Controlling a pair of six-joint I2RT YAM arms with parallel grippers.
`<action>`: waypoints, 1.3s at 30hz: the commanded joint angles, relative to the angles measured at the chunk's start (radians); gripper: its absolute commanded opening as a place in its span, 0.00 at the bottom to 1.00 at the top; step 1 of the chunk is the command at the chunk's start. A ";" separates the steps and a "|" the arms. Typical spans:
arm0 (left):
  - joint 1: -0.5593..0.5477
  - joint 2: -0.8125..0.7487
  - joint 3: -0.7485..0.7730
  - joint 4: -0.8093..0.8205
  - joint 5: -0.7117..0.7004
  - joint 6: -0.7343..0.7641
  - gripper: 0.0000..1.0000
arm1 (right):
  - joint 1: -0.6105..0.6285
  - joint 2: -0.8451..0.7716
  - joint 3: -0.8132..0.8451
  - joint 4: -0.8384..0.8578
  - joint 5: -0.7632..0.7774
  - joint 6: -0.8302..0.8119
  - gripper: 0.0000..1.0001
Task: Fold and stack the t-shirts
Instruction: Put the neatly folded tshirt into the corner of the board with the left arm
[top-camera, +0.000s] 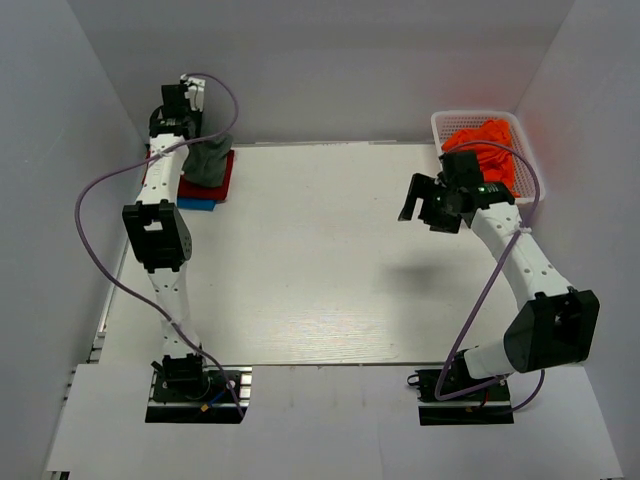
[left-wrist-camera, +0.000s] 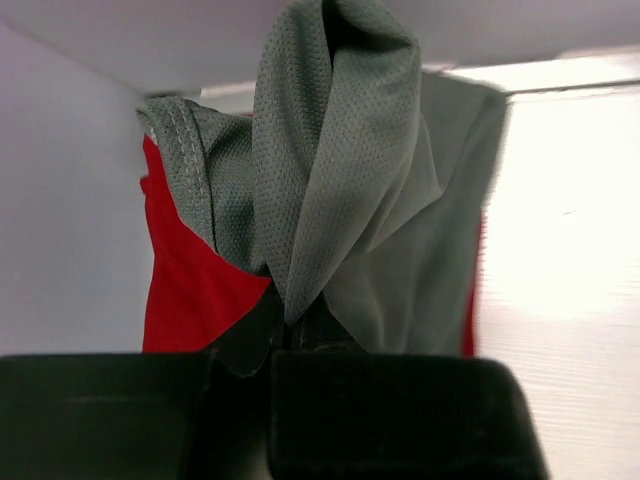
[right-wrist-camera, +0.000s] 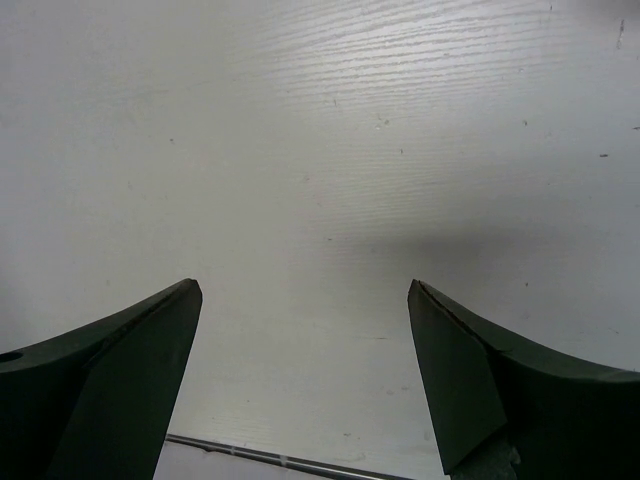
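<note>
Closest in, the table (top-camera: 320, 260) lies bare in the middle. Above it hangs the right gripper (right-wrist-camera: 305, 290), jaws spread wide and holding nothing, just beside the basket (top-camera: 450, 120). It looks ready to reach for the next shirt. Further back on the left, the left gripper (left-wrist-camera: 285, 330) is pinched tight on a bunched fold of the grey t-shirt (left-wrist-camera: 340, 180). The cloth drapes over the red t-shirt (left-wrist-camera: 190, 290), which sits on the blue t-shirt (top-camera: 197, 204), so this looks like stacking in the far left corner. At the far right, the orange t-shirts (top-camera: 487, 150) wait heaped in the basket.
</note>
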 joint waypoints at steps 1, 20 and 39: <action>0.045 0.002 0.021 0.027 0.066 0.008 0.00 | 0.002 -0.010 0.081 -0.054 0.029 0.021 0.90; 0.235 0.123 0.051 0.125 0.106 -0.226 1.00 | 0.007 0.030 0.069 0.001 -0.046 0.090 0.90; 0.070 -0.677 -0.659 0.142 0.196 -0.635 1.00 | 0.005 -0.291 -0.246 0.224 -0.072 0.102 0.90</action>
